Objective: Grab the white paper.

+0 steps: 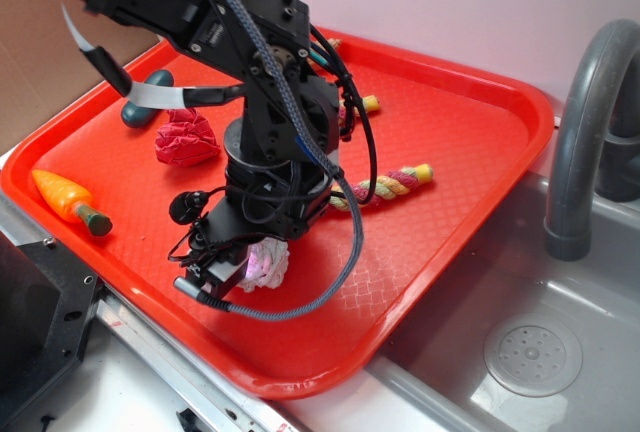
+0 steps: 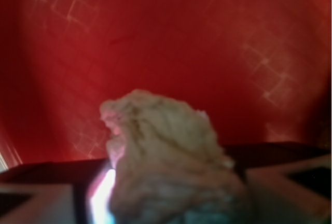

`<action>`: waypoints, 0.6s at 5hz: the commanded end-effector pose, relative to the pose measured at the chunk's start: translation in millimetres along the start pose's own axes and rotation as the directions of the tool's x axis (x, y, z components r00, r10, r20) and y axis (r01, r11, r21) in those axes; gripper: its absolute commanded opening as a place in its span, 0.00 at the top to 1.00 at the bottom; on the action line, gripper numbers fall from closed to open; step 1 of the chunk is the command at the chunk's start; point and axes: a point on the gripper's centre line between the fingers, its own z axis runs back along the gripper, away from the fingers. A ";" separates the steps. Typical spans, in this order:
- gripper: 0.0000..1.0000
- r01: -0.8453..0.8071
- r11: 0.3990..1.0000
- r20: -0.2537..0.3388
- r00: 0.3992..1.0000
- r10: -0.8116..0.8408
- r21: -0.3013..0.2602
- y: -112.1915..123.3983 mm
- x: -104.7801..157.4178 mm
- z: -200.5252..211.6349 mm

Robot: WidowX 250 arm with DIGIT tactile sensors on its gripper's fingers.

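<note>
Red tray (image 1: 470, 112) w/ white paper (image 1: 268, 262), red paper ball (image 1: 186, 138), toy carrot (image 1: 68, 199), rope (image 1: 390, 185).

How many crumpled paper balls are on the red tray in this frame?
2. The white paper sits near the tray's front edge, at the gripper. The red paper ball lies toward the back left. The arm might hide more.

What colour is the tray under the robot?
Red, with a fine grid texture; the tray shows best in the exterior view.

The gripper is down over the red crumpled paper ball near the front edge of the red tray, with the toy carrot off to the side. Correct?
Not quite. The gripper is down over the white paper, as the exterior view shows; the red paper ball lies apart, farther back. The red tray and the toy carrot are as stated.
</note>
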 end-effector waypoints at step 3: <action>1.00 -0.781 0.623 0.319 0.600 0.733 0.038 19.2 -79.0 95.7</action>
